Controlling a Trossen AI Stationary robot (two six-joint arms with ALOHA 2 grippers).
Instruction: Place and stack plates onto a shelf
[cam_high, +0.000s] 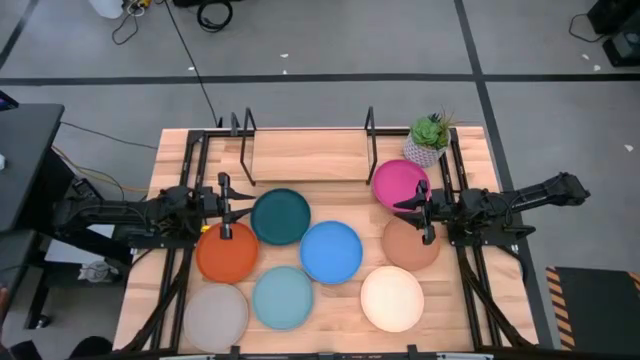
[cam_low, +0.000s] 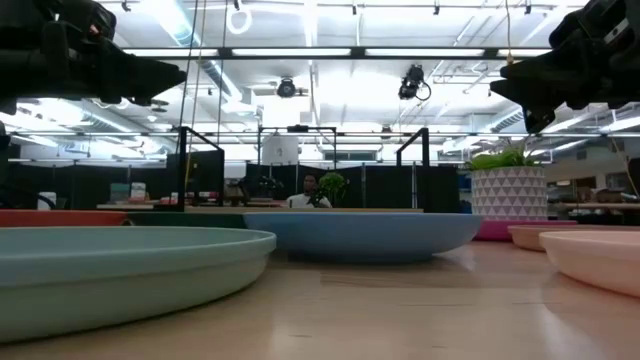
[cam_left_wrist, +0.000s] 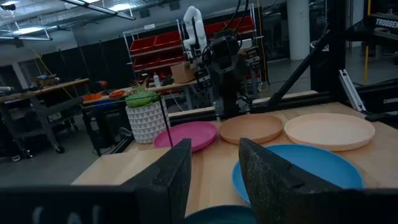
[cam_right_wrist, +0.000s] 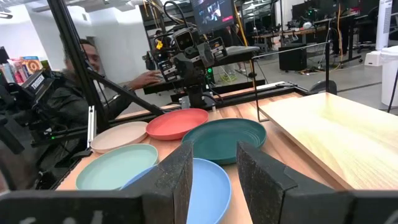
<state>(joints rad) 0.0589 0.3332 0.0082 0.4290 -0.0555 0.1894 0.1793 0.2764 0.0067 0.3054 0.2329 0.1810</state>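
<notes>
Waiting: left end effector (cam_high: 225, 208), fingers apart, above round orange plate (cam_high: 227, 252).
Right end effector (cam_high: 427, 211): fingers apart, above round brown plate (cam_high: 410, 244).

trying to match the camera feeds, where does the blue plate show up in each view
High view: blue plate at the table's middle.
Low view: wide blue dish at centre, behind the light teal plate.
Left wrist view: lower right, beyond the fingers.
Right wrist view: bottom centre, between the fingers.
Shared landmark: dark teal plate beside it.
</notes>
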